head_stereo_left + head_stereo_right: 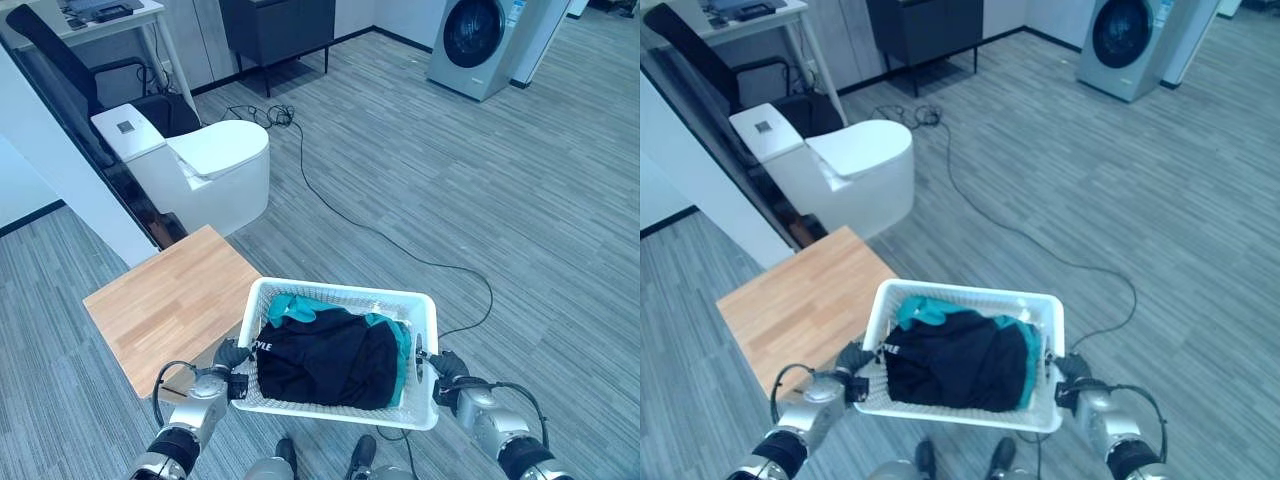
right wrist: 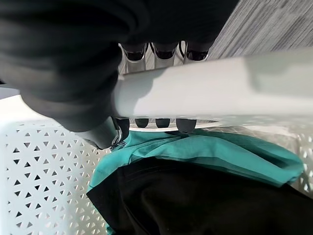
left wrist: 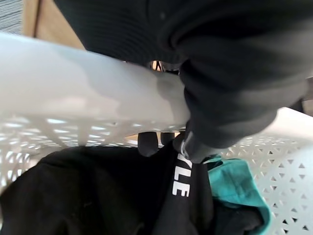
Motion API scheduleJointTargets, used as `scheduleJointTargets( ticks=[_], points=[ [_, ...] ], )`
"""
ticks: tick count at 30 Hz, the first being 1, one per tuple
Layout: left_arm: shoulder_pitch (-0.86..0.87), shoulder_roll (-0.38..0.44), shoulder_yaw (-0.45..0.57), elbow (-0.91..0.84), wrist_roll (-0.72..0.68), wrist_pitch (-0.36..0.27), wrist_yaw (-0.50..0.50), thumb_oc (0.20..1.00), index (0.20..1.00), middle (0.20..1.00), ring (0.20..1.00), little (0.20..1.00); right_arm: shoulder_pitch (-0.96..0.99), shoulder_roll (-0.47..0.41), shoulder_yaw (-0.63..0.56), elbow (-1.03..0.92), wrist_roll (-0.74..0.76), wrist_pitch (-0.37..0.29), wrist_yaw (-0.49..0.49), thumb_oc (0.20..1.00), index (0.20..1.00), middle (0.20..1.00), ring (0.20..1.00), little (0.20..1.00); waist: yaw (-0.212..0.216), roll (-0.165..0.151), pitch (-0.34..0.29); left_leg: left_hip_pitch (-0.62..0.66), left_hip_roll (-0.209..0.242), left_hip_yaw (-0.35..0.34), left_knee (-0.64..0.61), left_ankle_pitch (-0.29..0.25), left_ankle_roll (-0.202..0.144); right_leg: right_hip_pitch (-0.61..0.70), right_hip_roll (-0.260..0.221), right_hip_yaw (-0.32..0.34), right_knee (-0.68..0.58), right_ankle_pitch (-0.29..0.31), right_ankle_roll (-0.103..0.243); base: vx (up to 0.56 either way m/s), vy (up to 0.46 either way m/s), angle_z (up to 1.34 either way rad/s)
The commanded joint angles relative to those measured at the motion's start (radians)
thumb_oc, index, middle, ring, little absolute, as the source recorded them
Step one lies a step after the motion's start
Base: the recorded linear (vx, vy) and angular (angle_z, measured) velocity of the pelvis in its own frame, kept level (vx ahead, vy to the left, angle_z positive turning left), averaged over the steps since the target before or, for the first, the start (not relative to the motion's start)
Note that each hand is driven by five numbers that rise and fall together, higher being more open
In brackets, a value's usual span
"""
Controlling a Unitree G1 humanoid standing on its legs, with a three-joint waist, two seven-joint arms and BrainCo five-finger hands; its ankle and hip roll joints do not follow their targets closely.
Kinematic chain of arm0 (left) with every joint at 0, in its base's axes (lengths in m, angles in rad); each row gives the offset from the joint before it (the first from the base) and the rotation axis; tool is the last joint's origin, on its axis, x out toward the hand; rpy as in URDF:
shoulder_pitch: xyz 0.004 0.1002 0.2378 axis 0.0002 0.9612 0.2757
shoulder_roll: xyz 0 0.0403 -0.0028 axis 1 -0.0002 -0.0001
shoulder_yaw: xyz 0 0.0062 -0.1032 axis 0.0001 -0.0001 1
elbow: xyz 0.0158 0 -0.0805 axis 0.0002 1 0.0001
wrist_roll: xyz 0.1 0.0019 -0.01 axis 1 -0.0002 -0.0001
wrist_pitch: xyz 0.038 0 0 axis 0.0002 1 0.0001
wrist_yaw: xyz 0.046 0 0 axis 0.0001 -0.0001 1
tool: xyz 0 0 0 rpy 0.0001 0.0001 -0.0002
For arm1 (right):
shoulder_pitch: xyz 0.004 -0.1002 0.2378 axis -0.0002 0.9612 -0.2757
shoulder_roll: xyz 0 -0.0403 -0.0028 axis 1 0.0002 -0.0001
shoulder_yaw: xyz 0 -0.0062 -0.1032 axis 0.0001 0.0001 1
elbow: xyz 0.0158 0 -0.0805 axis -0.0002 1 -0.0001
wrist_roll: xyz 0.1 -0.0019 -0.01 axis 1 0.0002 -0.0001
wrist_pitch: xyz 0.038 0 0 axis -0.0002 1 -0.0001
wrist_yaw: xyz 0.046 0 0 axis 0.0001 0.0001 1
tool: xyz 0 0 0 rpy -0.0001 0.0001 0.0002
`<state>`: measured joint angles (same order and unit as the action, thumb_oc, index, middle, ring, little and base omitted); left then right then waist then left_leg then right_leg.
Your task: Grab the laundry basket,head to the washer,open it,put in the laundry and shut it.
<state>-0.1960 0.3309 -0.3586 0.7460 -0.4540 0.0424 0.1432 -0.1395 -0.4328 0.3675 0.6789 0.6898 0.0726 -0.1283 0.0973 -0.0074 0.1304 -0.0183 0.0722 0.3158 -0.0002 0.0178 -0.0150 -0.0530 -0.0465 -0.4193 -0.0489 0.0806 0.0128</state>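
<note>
The left hand (image 1: 232,354) curls its fingers over the left rim of the white laundry basket (image 1: 330,296); the right hand (image 1: 447,370) wraps the right rim likewise. Both arms hold the basket low before the robot, above the floor beside a wooden desk (image 1: 165,300). Black and teal laundry (image 1: 330,355) fills it. The washer (image 1: 478,40) stands well apart.
</note>
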Motion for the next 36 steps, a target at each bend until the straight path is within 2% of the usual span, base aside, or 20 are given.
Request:
scheduleJointTargets(
  ticks=[1,5,6,8,9,10,12,15,21,26,31,33,36],
  points=[
    [-0.065,-0.088,-0.127,0.065,0.047,-0.03,-0.131,0.2,0.2,0.2,0.2,0.2,-0.131,0.07,-0.065,-0.124,0.063,-0.114,0.125,0.2,0.2,0.2,0.2,0.2,0.004,-0.003,-0.036,-0.078,-0.038,-0.017,0.004,0.06,0.01,0.09,0.002,0.076,0.054,-0.121,0.1,-0.06,-0.139,-0.06],
    [-0.081,-0.129,-0.128,0.198,0.118,-0.022,-0.139,0.2,0.2,0.2,0.2,0.2,-0.126,0.056,-0.077,-0.153,0.042,-0.128,0.117,0.2,0.2,0.2,0.2,0.2,-0.016,-0.014,-0.027,-0.096,-0.024,-0.031,0.067,0.052,-0.001,0.108,0.015,0.099,0.028,-0.111,0.09,-0.05,-0.09,-0.16],
    [-0.089,-0.137,-0.128,0.226,0.129,-0.025,-0.135,0.2,0.2,0.2,0.2,0.2,-0.128,0.051,-0.073,-0.164,0.037,-0.133,0.115,0.2,0.2,0.2,0.2,0.2,-0.015,-0.017,-0.019,-0.107,-0.023,-0.054,0.104,0.046,-0.005,0.106,0.015,0.112,0.034,-0.109,0.084,-0.05,-0.078,-0.1],
    [-0.101,-0.148,-0.127,0.263,0.141,-0.032,-0.129,0.2,0.2,0.2,0.2,0.2,-0.142,0.05,-0.06,-0.175,0.034,-0.142,0.113,0.2,0.2,0.2,0.2,0.2,0.004,-0.025,0.002,-0.13,-0.034,-0.176,0.168,0.03,-0.015,0.101,0.016,0.148,0.046,-0.109,0.074,-0.07,-0.053,-0.28],
    [-0.108,-0.153,-0.138,0.273,0.14,-0.033,-0.131,0.2,0.2,0.2,0.2,0.2,-0.156,0.053,-0.052,-0.172,0.041,-0.149,0.112,0.2,0.2,0.2,0.2,0.2,0.017,-0.028,0.011,-0.144,-0.049,-0.269,0.184,0.032,-0.027,0.092,0.014,0.164,0.055,-0.105,0.074,-0.08,-0.04,-0.58],
    [-0.11,-0.156,-0.146,0.27,0.141,-0.029,-0.135,0.2,0.2,0.2,0.2,0.2,-0.161,0.053,-0.053,-0.167,0.053,-0.151,0.112,0.2,0.2,0.2,0.2,0.2,0.015,-0.032,0.012,-0.149,-0.044,-0.292,0.18,0.024,-0.032,0.09,0.007,0.163,0.058,-0.103,0.077,-0.06,-0.032,-0.74],
    [-0.117,-0.174,-0.165,0.328,0.197,-0.024,-0.151,0.2,0.2,0.2,0.2,0.2,-0.172,0.058,-0.064,-0.157,0.06,-0.15,0.107,0.2,0.2,0.2,0.2,0.2,-0.012,-0.022,-0.023,-0.098,-0.027,-0.257,0.092,0.031,-0.018,0.092,0.004,0.156,0.05,-0.09,0.088,0.04,0.041,-0.58],
    [-0.122,-0.173,-0.172,0.337,0.221,-0.032,-0.145,0.2,0.2,0.2,0.2,0.2,-0.18,0.068,-0.058,-0.152,0.067,-0.155,0.11,0.2,0.2,0.2,0.2,0.2,-0.014,-0.022,-0.041,-0.072,-0.043,-0.27,0.064,0.026,-0.011,0.093,-0.001,0.168,0.049,-0.087,0.092,0.09,0.093,-0.14],
    [-0.17,-0.159,-0.19,0.33,0.237,-0.041,-0.145,0.2,0.2,0.2,0.2,0.2,-0.208,0.085,-0.045,-0.067,0.077,-0.148,0.114,0.2,0.2,0.2,0.2,0.2,-0.019,-0.01,-0.067,0.0,-0.056,-0.228,0.01,0.013,0.002,0.107,-0.015,0.213,0.036,-0.073,0.107,0.06,0.079,-0.3],
    [-0.237,-0.155,-0.234,0.347,0.285,-0.035,-0.149,0.2,0.2,0.2,0.2,0.2,-0.267,0.078,-0.033,0.014,0.067,-0.129,0.122,0.2,0.2,0.2,0.2,0.2,-0.02,-0.007,-0.081,0.026,-0.062,-0.213,-0.01,0.013,0.007,0.115,-0.019,0.218,0.042,-0.076,0.111,0.04,0.045,-0.08],
    [-0.324,-0.177,-0.262,0.391,0.281,-0.033,-0.139,0.2,0.2,0.2,0.2,0.2,-0.341,0.063,-0.012,0.116,0.064,-0.115,0.128,0.2,0.2,0.2,0.2,0.2,-0.028,-0.005,-0.092,0.043,-0.066,-0.217,-0.035,0.021,0.007,0.125,-0.02,0.211,0.033,-0.074,0.116,0.02,0.03,0.05],
    [-0.389,-0.189,-0.266,0.406,0.223,-0.029,-0.122,0.2,0.2,0.2,0.2,0.2,-0.399,0.056,0.026,0.224,0.037,-0.088,0.138,0.2,0.2,0.2,0.2,0.2,-0.031,-0.009,-0.099,0.049,-0.064,-0.221,-0.047,0.03,0.005,0.127,-0.018,0.207,0.03,-0.072,0.115,-0.02,0.005,0.04],
    [-0.412,-0.191,-0.266,0.409,0.191,-0.03,-0.112,0.2,0.2,0.2,0.2,0.2,-0.421,0.059,0.035,0.261,0.045,-0.08,0.144,0.2,0.2,0.2,0.2,0.2,-0.033,-0.012,-0.102,0.051,-0.063,-0.222,-0.052,0.033,0.003,0.129,-0.015,0.204,0.027,-0.071,0.115,0.0,0.0,0.0]
  ],
)
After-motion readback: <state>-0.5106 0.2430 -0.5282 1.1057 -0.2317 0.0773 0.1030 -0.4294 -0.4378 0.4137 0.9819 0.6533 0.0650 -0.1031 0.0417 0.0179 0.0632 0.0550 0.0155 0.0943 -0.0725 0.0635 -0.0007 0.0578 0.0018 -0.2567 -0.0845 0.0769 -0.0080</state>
